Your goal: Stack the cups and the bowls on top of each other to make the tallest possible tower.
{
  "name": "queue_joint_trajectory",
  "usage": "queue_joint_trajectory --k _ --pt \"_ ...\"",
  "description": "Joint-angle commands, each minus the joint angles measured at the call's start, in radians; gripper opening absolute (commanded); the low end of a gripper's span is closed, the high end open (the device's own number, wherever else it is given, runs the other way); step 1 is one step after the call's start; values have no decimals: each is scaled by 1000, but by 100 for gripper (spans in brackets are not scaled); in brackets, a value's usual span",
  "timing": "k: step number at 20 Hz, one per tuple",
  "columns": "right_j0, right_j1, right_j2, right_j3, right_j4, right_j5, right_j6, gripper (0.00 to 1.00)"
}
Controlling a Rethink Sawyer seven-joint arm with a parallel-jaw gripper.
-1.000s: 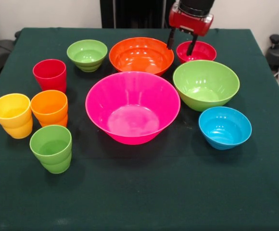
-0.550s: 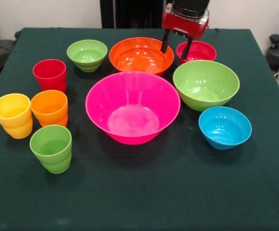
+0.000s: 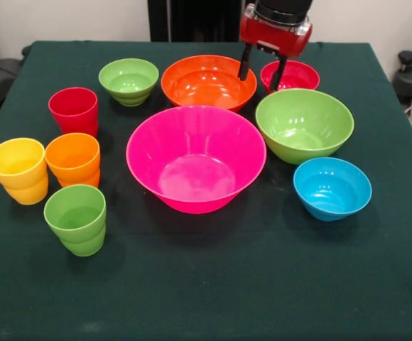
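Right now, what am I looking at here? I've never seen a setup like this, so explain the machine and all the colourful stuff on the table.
This is one view, from a camera across the table, facing a robot arm. The red and black part at the top is its tool, open and holding nothing, hanging between the large orange bowl and the small red bowl. On the green tablecloth lie six bowls, also a big pink bowl, large green bowl, small green bowl and blue bowl. At the left stand four cups: red, orange, yellow, green. Nothing is stacked yet.
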Motion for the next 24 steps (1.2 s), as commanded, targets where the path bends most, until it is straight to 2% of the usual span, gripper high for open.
queue_joint_trajectory --k 1,4,6,10,14,24 --pt "-87 48 101 -145 -5 139 32 100" --pt "-131 56 134 -147 -69 92 -44 100" --pt "-170 49 169 -124 -97 116 -91 100" --pt "-229 15 196 -47 -167 49 -107 100" --pt "-305 -4 227 -27 -241 40 -133 100" --pt "-423 61 314 -123 -419 10 -159 100"
